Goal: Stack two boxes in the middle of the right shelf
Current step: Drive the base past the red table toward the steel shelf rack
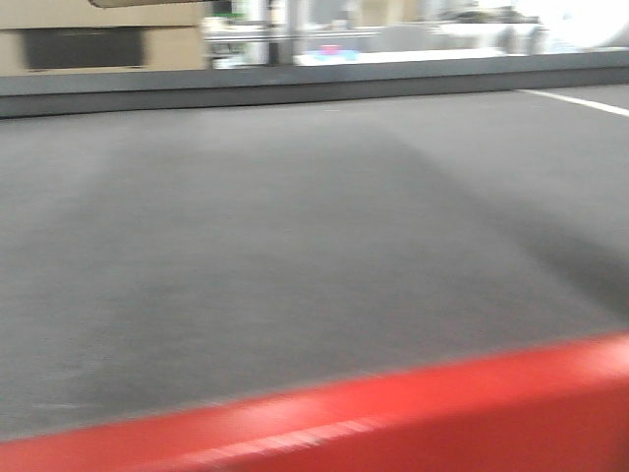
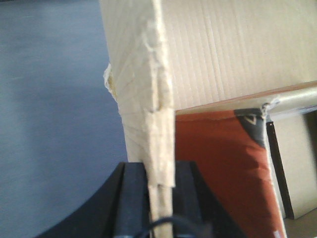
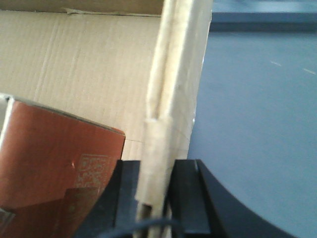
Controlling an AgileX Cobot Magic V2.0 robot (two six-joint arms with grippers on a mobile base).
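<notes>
Left hand (image 2: 159,191) is clamped on one side wall of the plain box (image 2: 237,49), a black pad on each side of the frayed edge; right hand (image 3: 156,193) is clamped the same way on the opposite wall; this two-sided pinch probably keeps the carton level for carrying; red-print box (image 2: 218,163) sits inside the plain one, so both go as one load; plain box is pale corrugated board, ribbed, with a ragged layered rim; red one is smoother, with a square code printed on it; front view is blurred: matte grey worktop (image 1: 295,246), glossy red edge rail (image 1: 442,413); shelf not identifiable; placing not yet done.
</notes>
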